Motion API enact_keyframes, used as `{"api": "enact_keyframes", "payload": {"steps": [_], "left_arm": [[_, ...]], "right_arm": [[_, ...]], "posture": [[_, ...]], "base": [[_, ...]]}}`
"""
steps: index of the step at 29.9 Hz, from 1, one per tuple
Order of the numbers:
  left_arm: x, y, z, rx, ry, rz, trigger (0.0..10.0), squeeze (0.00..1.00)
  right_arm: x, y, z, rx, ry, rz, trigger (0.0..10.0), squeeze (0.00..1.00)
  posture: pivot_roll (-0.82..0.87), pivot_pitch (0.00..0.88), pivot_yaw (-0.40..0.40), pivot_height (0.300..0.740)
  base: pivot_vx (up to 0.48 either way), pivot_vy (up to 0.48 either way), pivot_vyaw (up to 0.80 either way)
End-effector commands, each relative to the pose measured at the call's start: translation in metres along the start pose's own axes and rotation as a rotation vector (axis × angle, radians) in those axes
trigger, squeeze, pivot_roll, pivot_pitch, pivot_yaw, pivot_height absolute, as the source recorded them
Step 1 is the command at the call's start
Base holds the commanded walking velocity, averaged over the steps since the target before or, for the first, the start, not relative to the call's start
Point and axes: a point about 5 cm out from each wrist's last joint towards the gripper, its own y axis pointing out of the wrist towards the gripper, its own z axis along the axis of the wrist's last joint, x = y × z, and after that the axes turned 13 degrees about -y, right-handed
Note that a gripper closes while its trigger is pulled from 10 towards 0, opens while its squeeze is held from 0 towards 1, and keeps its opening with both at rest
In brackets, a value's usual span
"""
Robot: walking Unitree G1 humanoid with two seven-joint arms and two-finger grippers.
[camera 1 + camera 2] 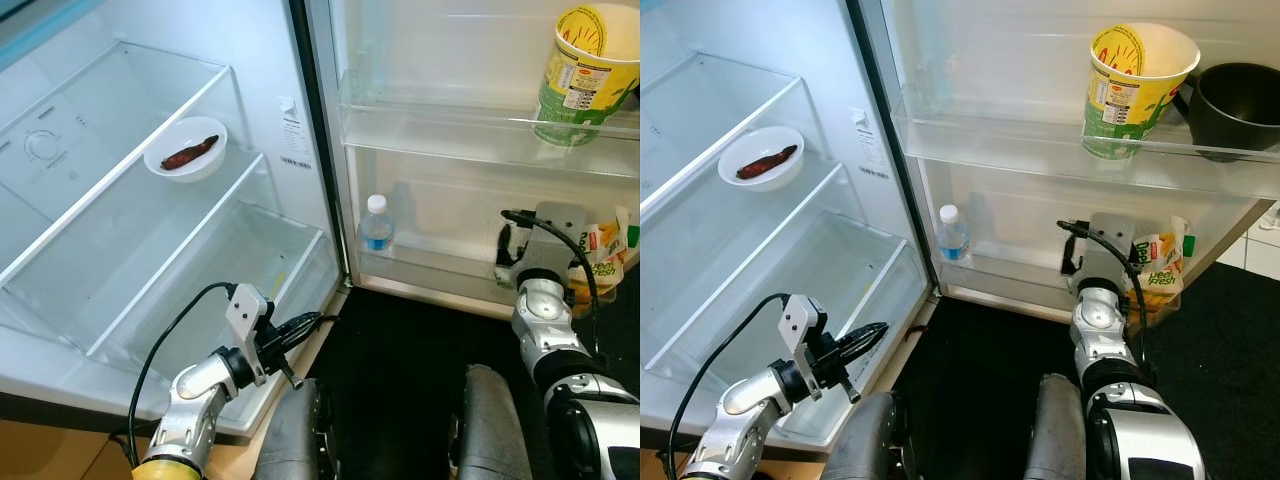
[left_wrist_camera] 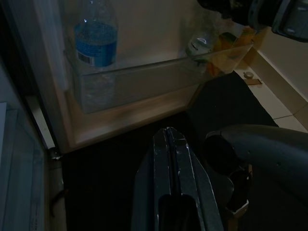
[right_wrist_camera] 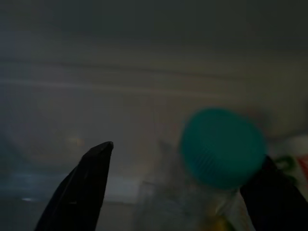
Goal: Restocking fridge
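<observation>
Clear plastic door bin (image 1: 1020,272): right gripper (image 3: 183,187) spread around blurry, seemingly round green cap (image 3: 222,147).

Silver jointed arms; black cable looped above each wrist; left claw (image 1: 865,340) and right claw (image 3: 178,185): long black fingers.

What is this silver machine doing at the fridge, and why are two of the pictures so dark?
It is a robot with two silver arms, looking into an open fridge. The two bright pictures come from cameras in its head, like eyes. The two dark ones come from small cameras on its wrists. The left gripper hangs low by the fridge with its jaws shut and nothing in them. The right gripper reaches into the bottom door shelf, jaws open around a green bottle cap; I cannot tell if it is gripping. Nearby sit a water bottle and a juice carton. Higher up stands a noodle cup. Inside, a white bowl holds something brown.
</observation>
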Motion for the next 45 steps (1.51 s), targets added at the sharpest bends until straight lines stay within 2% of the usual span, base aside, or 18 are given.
{"api": "enact_keyframes", "payload": {"steps": [1, 7, 13, 15, 21, 26, 31, 38, 40, 42, 45], "left_arm": [[0.002, 0.0, -0.006, -0.009, -0.02, 0.003, 10.0, 0.0], [0.002, 0.001, -0.006, -0.009, -0.023, -0.001, 10.0, 0.0], [0.002, 0.002, -0.006, -0.007, -0.026, -0.007, 10.0, 0.0], [0.003, 0.004, -0.007, -0.006, -0.029, -0.011, 10.0, 0.0], [0.003, 0.005, -0.008, -0.004, -0.036, -0.015, 10.0, 0.0], [0.003, 0.006, -0.008, -0.006, -0.036, -0.016, 10.0, 0.0], [0.002, 0.006, -0.009, -0.009, -0.037, -0.017, 10.0, 0.0], [0.002, 0.006, -0.01, -0.009, -0.038, -0.019, 10.0, 0.0], [0.001, 0.007, -0.009, -0.008, -0.038, -0.02, 10.0, 0.0], [0.001, 0.008, -0.009, -0.007, -0.039, -0.02, 10.0, 0.0], [0.0, 0.008, -0.009, -0.004, -0.041, -0.012, 10.0, 0.0]], "right_arm": [[-0.007, -0.003, 0.007, 0.074, 0.011, 0.046, 10.0, 0.0], [-0.006, -0.006, 0.008, 0.097, -0.002, 0.041, 10.0, 0.0], [-0.011, -0.015, 0.002, 0.104, -0.027, 0.026, 10.0, 0.0], [-0.021, -0.027, -0.003, 0.111, -0.002, 0.058, 10.0, 0.0], [-0.035, -0.042, -0.005, 0.157, 0.038, 0.078, 10.0, 0.0], [-0.037, -0.046, -0.005, 0.162, 0.034, 0.062, 10.0, 0.0], [-0.035, -0.052, -0.009, 0.145, -0.072, -0.015, 10.0, 0.0], [-0.035, -0.052, -0.007, 0.155, -0.145, -0.026, 10.0, 0.0], [-0.043, -0.053, -0.005, 0.166, -0.166, 0.003, 10.0, 0.0], [-0.057, -0.054, -0.008, 0.141, -0.19, 0.082, 10.0, 0.0], [-0.078, -0.06, -0.017, 0.058, -0.106, 0.22, 10.0, 0.0]], "posture": [[0.06, 0.244, 0.138, 0.551], [0.05, 0.241, 0.132, 0.551], [0.04, 0.238, 0.123, 0.551], [0.04, 0.235, 0.117, 0.551], [0.04, 0.228, 0.112, 0.551], [0.04, 0.223, 0.11, 0.551], [0.04, 0.212, 0.106, 0.551], [0.03, 0.208, 0.107, 0.551], [0.03, 0.208, 0.108, 0.551], [0.03, 0.206, 0.109, 0.551], [0.03, 0.204, 0.108, 0.551]], "base": [[0.0, 0.0, 0.0], [0.0, 0.0, 0.0], [0.0, 0.0, 0.0], [0.0, 0.0, 0.0], [0.0, 0.0, 0.0], [0.0, 0.0, 0.0], [0.0, 0.0, 0.0], [0.0, 0.0, 0.0], [0.0, 0.0, 0.0], [0.0, 0.0, 0.0], [0.0, 0.0, 0.0]]}}
